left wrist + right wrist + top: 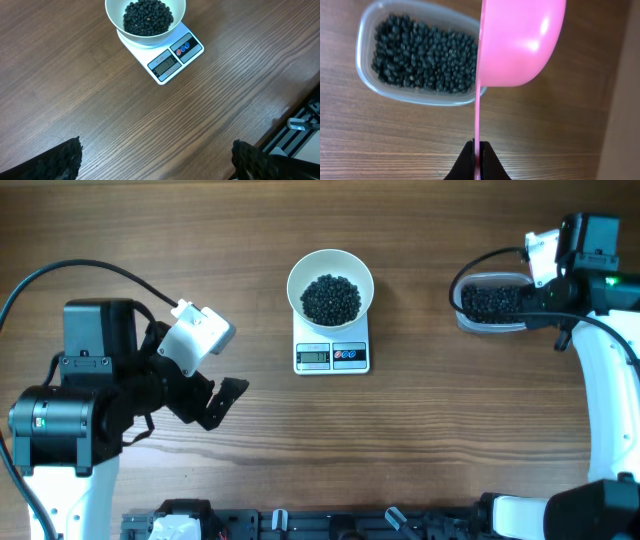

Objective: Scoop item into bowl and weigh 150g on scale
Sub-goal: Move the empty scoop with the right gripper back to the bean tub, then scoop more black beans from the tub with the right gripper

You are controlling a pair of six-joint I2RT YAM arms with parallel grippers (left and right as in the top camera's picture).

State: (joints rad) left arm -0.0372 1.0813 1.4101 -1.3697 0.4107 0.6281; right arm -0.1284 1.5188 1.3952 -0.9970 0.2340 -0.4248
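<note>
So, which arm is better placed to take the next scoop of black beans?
The right. The right gripper is shut on the handle of the pink scoop, at the clear tub of beans. The left gripper is open, empty and far from the tub.

Bowl point(300, 268): round, plain white, upright. It sat on the rear part of the scale point(332, 360) and hid most of its platform.

Beans point(331, 298): small, round, black. A heap covered the bowl's bottom, with white wall showing all round above it.

Scale: flat, white, rectangular, near the middle of the bench point(150, 240). Its front strip stuck out from under the bowl. Display point(313, 357) was grey; digits too small to read. Three round buttons point(342, 355), one red and two blue, sat just beside it.

More beans point(492, 302) lay in a clear tub point(462, 317) well apart from the scale, covering its floor.
</note>
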